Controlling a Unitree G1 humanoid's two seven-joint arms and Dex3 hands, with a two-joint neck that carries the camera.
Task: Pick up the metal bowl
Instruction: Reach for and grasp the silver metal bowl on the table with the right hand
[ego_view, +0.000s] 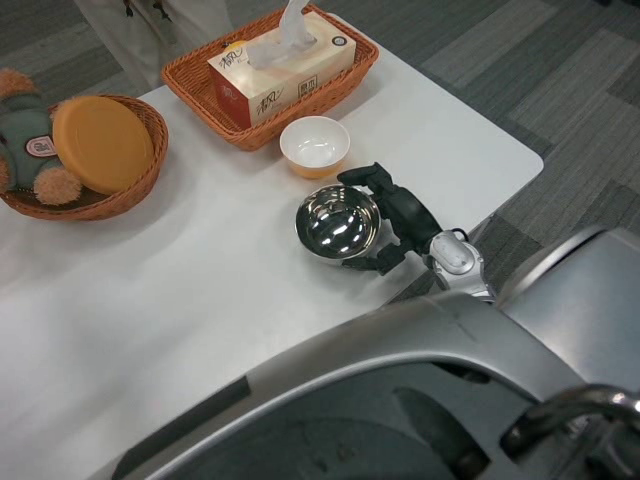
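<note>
1. Fingers (366, 178) of the right hand (392, 218) clamp around the metal bowl (338, 223), near the table (200, 300) right edge.
2. Bare tabletop spreads left of it.
3. One small white bowl (315, 145) just behind; two wicker baskets (270, 100) farther back.

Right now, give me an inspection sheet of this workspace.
Surface: white table.
Job's things: metal bowl, upright, near the table's right edge.
Clutter: small white bowl; rectangular basket holding a tissue box; round basket holding an orange disc and a plush toy.
Hands: right hand grips the metal bowl's right side; left not in view.
Cables: nothing seen.
Surroundings: grey carpet tiles; a person's clothing behind the table.
</note>
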